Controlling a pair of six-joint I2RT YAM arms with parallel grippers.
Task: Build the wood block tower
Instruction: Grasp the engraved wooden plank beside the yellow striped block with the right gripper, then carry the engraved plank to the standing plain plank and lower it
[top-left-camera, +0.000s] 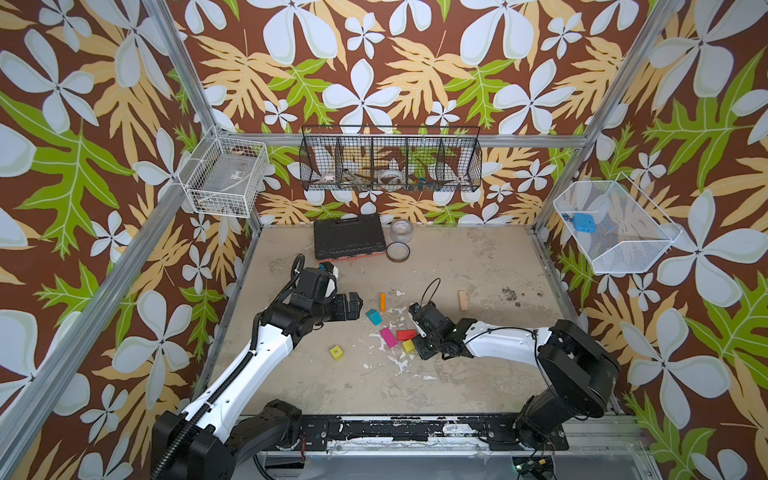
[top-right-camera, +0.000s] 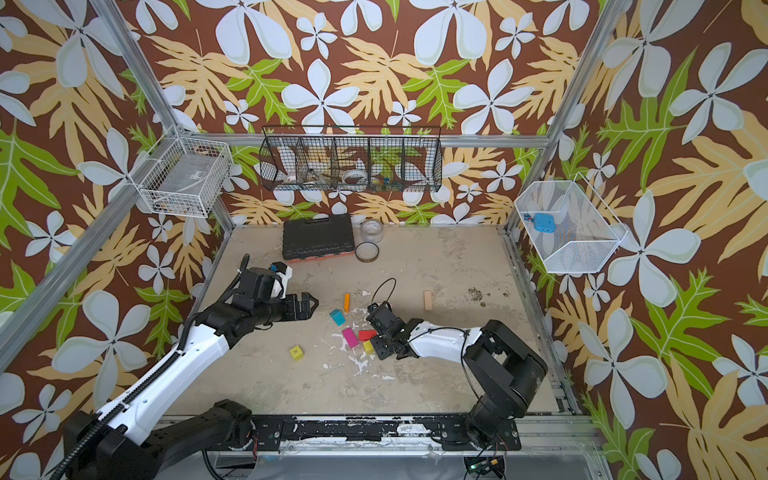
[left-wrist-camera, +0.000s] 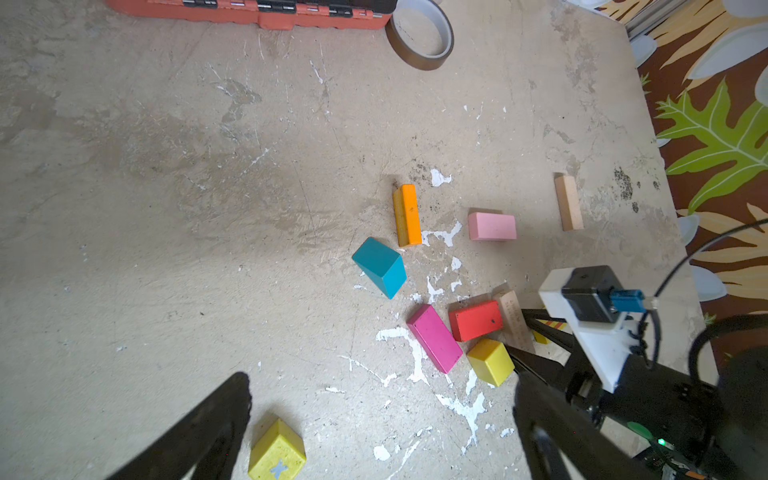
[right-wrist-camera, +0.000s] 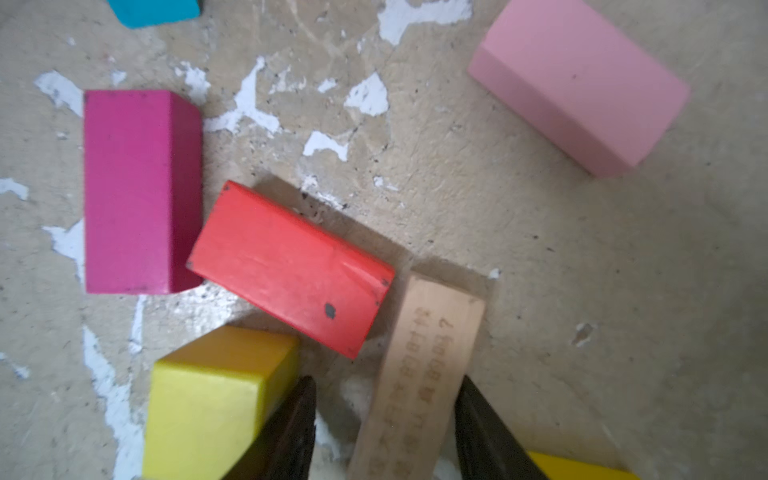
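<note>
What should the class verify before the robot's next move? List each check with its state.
1. Straddle: right gripper over tan plank, a jaw each side: ok.
2. Grip: jaws closed on plank: not ok, gap on one side.
3. Yellow block clear of jaws: not ok, against one.
4. Red block clear of plank: cannot tell.
5. Left gripper open, holding nothing: ok.
6. Pink block flat, nothing on it: ok.

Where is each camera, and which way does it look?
Both top views: high in front, looking down at the table; left arm and right arm show.
Left wrist: on the left arm, facing the blocks; left tool and right arm show.
Right wrist: on the right arm, close above the tan plank between right tool fingers.
Shared by wrist views: the red block.
</note>
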